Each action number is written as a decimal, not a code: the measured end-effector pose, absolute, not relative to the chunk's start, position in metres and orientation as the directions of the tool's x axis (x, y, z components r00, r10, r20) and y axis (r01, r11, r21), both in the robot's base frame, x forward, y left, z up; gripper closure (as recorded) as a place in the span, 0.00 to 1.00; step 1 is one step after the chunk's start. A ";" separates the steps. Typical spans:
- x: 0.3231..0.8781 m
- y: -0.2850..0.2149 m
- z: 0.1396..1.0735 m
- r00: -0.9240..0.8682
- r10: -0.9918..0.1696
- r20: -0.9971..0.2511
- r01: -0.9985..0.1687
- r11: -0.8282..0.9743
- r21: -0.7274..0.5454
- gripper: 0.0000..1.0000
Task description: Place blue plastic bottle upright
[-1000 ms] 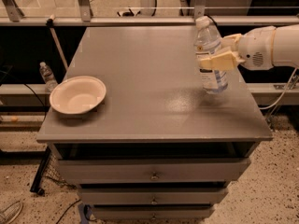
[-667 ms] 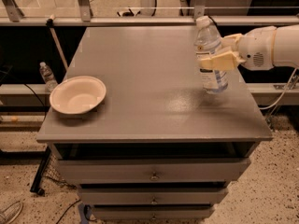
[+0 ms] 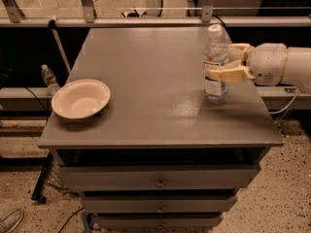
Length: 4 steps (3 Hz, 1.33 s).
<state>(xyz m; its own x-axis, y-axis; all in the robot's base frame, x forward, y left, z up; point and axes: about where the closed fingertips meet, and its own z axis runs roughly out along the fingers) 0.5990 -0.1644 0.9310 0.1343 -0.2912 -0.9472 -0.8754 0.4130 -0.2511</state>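
Blue plastic bottle (image 3: 215,50) upright on grey cabinet (image 3: 146,81), pincer (image 3: 218,68) clasping it

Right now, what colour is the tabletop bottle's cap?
White, in the camera view; the cap tops the blue plastic bottle, which the gripper clasps at mid-height.

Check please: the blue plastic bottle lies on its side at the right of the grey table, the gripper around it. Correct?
No. The camera view shows the blue plastic bottle standing upright, not on its side. It is at the right of the grey table, the gripper around it.
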 end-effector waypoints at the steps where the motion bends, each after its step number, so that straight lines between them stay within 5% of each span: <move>1: 0.599 -0.166 0.924 0.187 -0.248 -0.950 -0.878 0.391 -0.275 1.00; 4: 0.607 -0.171 0.914 0.191 -0.175 -0.966 -0.887 0.391 -0.246 1.00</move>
<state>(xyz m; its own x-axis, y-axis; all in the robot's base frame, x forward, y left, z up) 0.6072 -0.1713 0.9144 0.1907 -0.1751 -0.9659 -0.8871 0.3906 -0.2459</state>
